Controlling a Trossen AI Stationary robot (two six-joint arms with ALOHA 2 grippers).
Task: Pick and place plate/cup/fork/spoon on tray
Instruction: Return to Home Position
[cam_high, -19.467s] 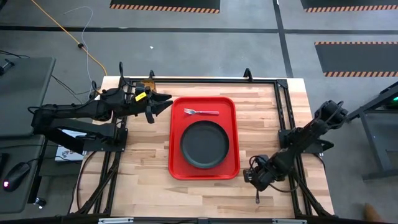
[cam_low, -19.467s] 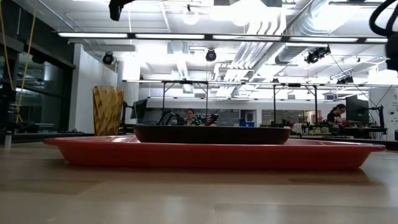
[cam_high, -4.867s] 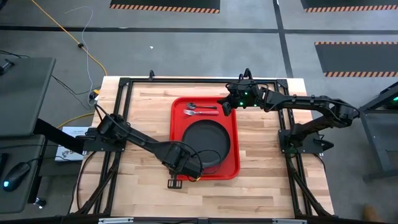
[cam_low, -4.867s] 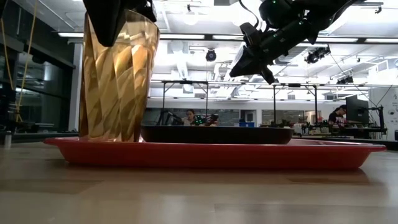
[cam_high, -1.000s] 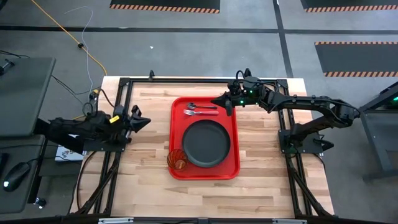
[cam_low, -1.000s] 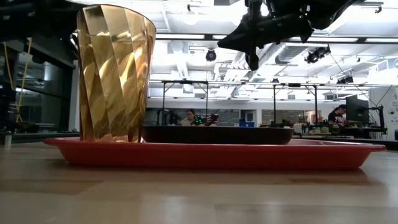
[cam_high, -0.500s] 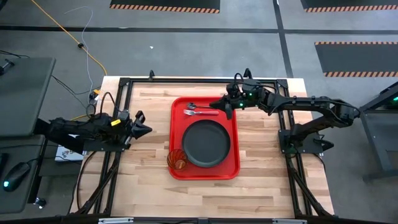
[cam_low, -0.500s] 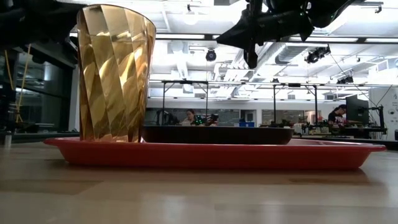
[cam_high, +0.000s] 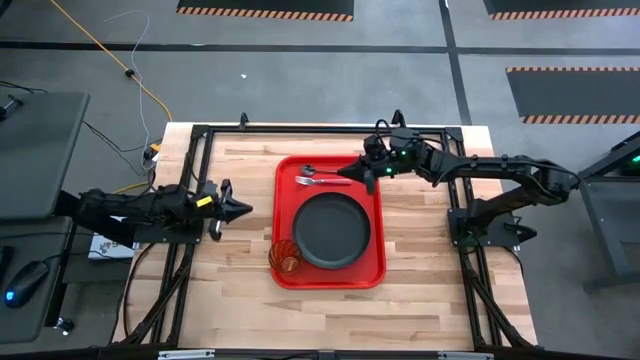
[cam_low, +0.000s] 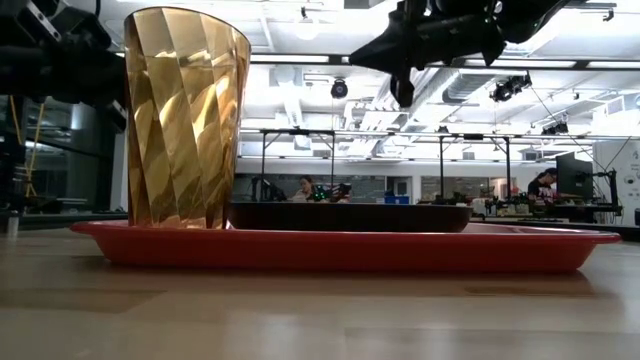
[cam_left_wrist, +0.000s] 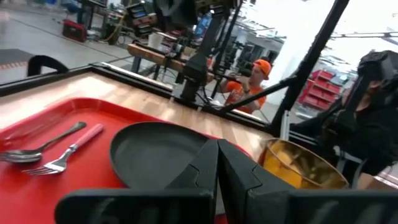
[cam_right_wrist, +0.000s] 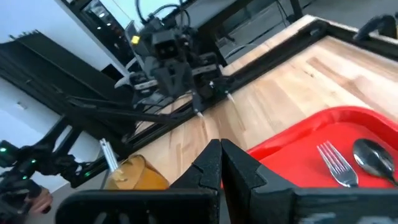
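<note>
Item 1. Large red rectangular plastic tray (cam_high: 288, 200) with a raised rim, at the centre of the wooden worktop (cam_high: 240, 270), long axis running from the near edge to the far edge.

Item 2. Round matte black plate (cam_high: 331, 228), flat on the tray's middle and near part.

Item 3. Small translucent amber tumbler cup (cam_high: 287, 258), upright with its mouth up, in the tray's near left corner just beside the plate. Whether they touch cannot be told.

Item 4. Small fork (cam_high: 325, 181) with silver tines and a pink handle, on the tray's far strip. Its long axis lies across the tray, tines toward the left arm's side.

Item 5. Slim dark metal spoon (cam_high: 318, 171), parallel to the fork on its far side, bowl toward the same side.

Item 6. Left tool (cam_high: 243, 208), fingers together and empty, over bare worktop left of the tray, pointing at it. About five seconds ago it was at the cup's corner.

Item 7. Right tool (cam_high: 362, 172), fingers together and empty, raised above the handle ends near the tray's far right corner. It has drawn back slightly over the last second.
</note>
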